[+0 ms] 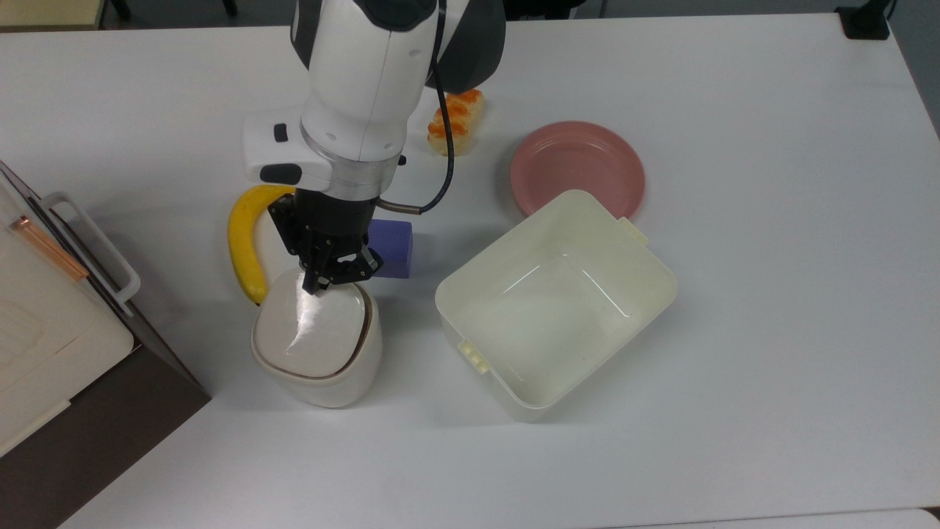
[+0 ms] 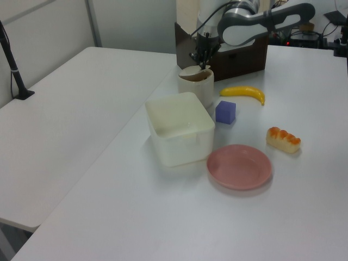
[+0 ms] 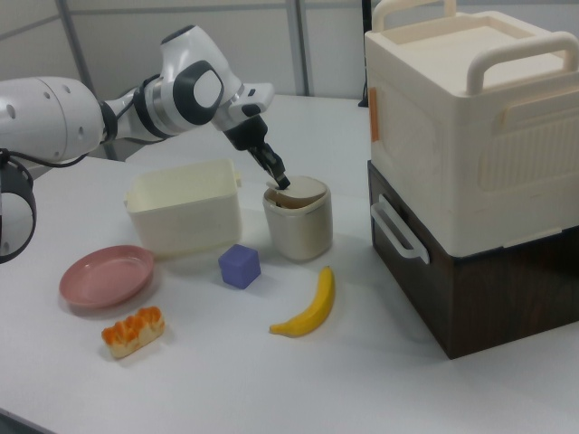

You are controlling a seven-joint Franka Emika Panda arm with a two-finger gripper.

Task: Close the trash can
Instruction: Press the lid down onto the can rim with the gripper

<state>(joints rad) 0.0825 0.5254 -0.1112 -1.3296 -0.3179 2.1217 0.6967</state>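
Gripper [image 1: 332,278] sits tip-down on the back edge of the lid [image 1: 312,327], fingers close together w/ nothing between them, pressing rather than pinching. In the right view the tips [image 3: 282,181] touch the lid's rim on the side toward the tub. Lid looks nearly flat on the bin [image 1: 317,345] in the top view; the right view shows a thin brown gap under the lid, so prob. not latched.

Bin stands on the table [image 1: 734,367], just in front of the banana [image 1: 246,239], near the purple cube [image 1: 393,246], w/ the tub [image 1: 554,305] on the top view's right. Brown/cream cabinet [image 1: 51,330] on the top view's left.

Step in hand, as I read it: final push-down of the lid. Next move calls for a short straight press down until the lid seats all round, then lift clear vertically. Keep the force down, not sideways; the bin is light and could slide or tip toward the cube.

Plate [image 1: 578,167] and bread [image 1: 455,121] are well apart, not in the way.
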